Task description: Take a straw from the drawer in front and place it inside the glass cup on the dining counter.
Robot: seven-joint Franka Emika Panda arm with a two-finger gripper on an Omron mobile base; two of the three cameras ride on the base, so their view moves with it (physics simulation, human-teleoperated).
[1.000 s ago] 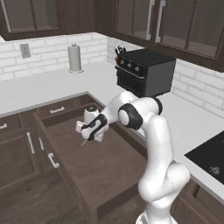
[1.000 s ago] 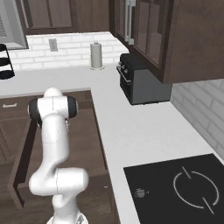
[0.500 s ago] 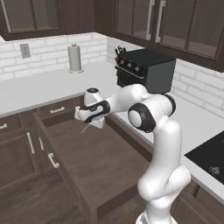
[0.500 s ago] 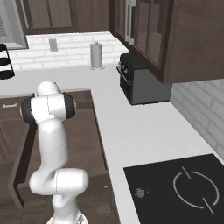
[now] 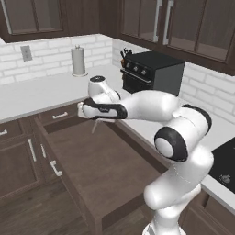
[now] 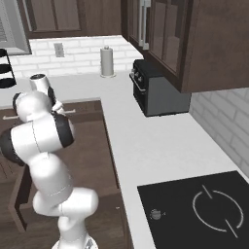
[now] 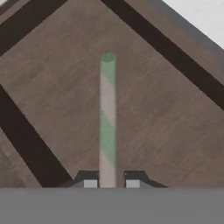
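Straw point(image 7: 107, 118), a thin pale translucent stick banded in green, is pinched at its base between the two dark finger tips of the white arm's gripper point(image 7: 108, 183), whose jaws are pressed nearly together on it. It is held in the air above the bare wooden floor of the wide, dark brown open drawer point(image 5: 98, 167). Its long axis runs straight out from the fingers, free end pointing sideways over the drawer. Picking looks done; next comes carrying it to the cup and turning it upright.
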